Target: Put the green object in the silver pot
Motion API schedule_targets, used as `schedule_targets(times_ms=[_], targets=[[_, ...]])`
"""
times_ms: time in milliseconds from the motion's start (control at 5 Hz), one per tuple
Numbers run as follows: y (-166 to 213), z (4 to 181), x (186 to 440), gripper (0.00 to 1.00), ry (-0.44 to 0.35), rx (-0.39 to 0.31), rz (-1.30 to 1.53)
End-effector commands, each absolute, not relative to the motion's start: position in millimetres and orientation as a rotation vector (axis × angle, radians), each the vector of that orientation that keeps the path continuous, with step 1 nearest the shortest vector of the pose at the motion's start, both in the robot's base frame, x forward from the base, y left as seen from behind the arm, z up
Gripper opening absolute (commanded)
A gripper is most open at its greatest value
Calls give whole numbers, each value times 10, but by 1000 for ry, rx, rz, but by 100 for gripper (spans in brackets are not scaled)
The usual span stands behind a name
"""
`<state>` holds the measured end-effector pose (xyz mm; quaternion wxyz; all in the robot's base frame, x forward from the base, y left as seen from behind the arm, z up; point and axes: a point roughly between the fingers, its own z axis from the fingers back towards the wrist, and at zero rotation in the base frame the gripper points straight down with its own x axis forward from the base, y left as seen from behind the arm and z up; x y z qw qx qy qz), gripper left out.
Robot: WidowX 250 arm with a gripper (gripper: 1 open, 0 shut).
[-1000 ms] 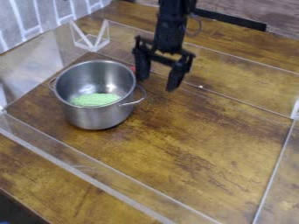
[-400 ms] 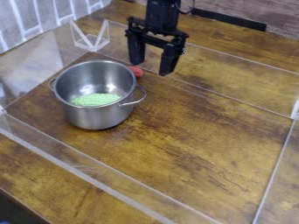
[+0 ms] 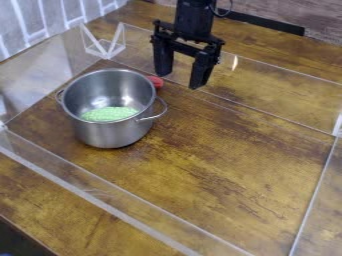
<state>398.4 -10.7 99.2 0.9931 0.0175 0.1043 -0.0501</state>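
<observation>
green object (image 3: 107, 114): lies flat on the bottom of the pot, toward its near side, touched by nothing.
pot (image 3: 110, 105): stands upright near the left edge of the table, one loop handle pointing toward the front right; it has not shifted over the last second.
gripper (image 3: 183, 74): fingers spread apart and empty, hanging above the table just behind and to the right of the pot, toward the back edge.
what changed: a second ago the gripper was lower and close beside the pot's rim; since then it has lifted and pulled back toward the back edge, with only a small sideways drift in the last moment.
red thing (image 3: 155, 83): a small red bit shows at the pot's back rim; too small to tell what it is.
meaning for the task: judging by this, the placing looks done, and only the arm's retreat is left.
</observation>
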Motion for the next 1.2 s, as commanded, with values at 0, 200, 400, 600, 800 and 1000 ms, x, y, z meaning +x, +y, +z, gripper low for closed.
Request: schedule_targets(times_ms=[0,200,400,600,800,1000], targets=[[-261,1434,3988,100,96,38,-113],[-349,1393,3956,100,115,41,-114],[-246,1305,3912,100,131,43,-98],[-115,1249,3920,100,132,47,-74],[-184,1223,3970,100,134,49,-99],[-217,1222,4120,100,138,46,-50]])
